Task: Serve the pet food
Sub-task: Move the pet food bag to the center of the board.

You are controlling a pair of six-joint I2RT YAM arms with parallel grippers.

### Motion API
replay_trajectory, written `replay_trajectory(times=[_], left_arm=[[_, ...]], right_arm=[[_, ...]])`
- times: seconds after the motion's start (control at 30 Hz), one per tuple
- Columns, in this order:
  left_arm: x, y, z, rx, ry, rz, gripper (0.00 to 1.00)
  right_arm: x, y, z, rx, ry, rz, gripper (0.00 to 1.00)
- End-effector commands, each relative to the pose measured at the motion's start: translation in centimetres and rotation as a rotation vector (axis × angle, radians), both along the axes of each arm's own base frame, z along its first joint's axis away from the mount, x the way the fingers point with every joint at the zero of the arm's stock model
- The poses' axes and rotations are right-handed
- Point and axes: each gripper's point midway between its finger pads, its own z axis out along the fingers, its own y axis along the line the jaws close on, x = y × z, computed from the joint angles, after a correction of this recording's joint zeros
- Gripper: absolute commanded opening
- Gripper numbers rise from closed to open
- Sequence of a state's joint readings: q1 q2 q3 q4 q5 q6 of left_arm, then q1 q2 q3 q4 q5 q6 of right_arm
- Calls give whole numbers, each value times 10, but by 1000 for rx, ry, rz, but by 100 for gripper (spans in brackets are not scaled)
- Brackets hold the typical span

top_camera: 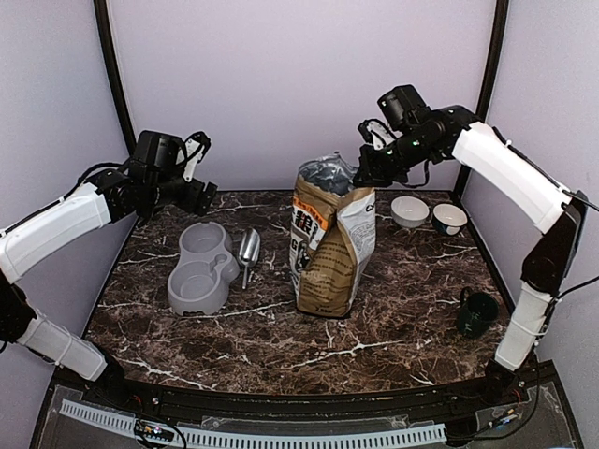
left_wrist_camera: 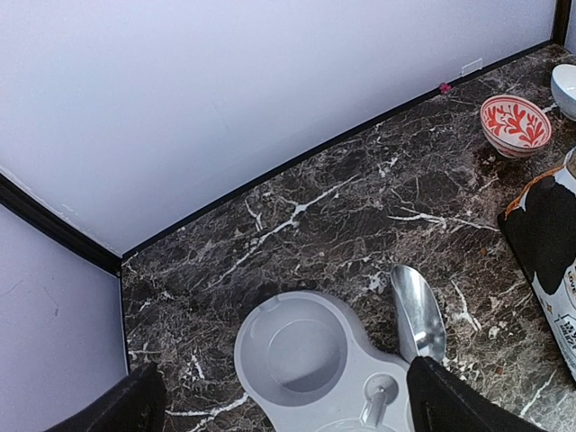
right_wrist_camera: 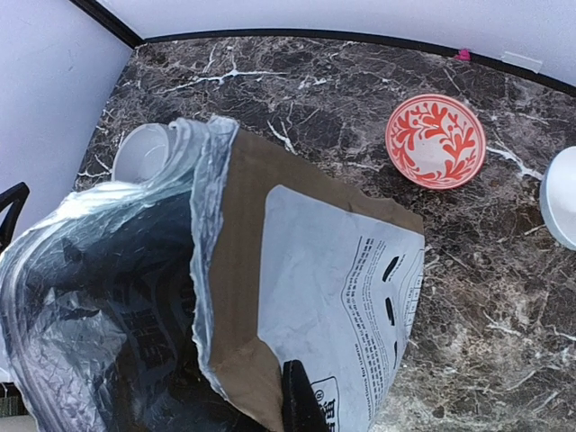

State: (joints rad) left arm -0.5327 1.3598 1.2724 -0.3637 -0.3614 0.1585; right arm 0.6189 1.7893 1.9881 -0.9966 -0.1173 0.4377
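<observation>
Two claws up: the right claw (top_camera: 363,176) is pinched shut on the torn rim of the bag (top_camera: 332,253), only one finger (right_wrist_camera: 297,400) showing in its own camera; the left claw (top_camera: 201,196) hangs spread above the double bowl (top_camera: 199,271), scoop (top_camera: 248,248) beside it on the counter (top_camera: 393,309). Inside the bag's dark mouth the kibble can't be made out.

I see marble table (top_camera: 393,318): bag (top_camera: 332,253) centre, grey double bowl (top_camera: 201,269) and scoop (top_camera: 248,251) at 9 o'clock, white bowl (top_camera: 410,210) and dark bowl (top_camera: 449,218) at 2, mug (top_camera: 475,314) at 4.
</observation>
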Motion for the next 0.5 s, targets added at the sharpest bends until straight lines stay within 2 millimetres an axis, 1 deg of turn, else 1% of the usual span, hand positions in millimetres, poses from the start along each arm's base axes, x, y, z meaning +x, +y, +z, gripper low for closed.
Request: replay_trajectory(times=[0.0,0.17,0.2,0.23,0.47], left_arm=[[-1,4,5,11,-29,10,96],[1,3,0,20,-18,12,96],[2,3,-1,22,-15,12,96],[2,2,-3,24,-12,12,95],[4,1,-8,29,1,15,96]], right_arm=[[-5,-39,38,-24,-102,-56,0],[-9,-77,59,-43,-155,-113,0],[-7,-82,57,-51,-153,-123,0],[-13,-92,68,-42,-179,-133,0],[-23,-133,81,-73,-223,-167,0]])
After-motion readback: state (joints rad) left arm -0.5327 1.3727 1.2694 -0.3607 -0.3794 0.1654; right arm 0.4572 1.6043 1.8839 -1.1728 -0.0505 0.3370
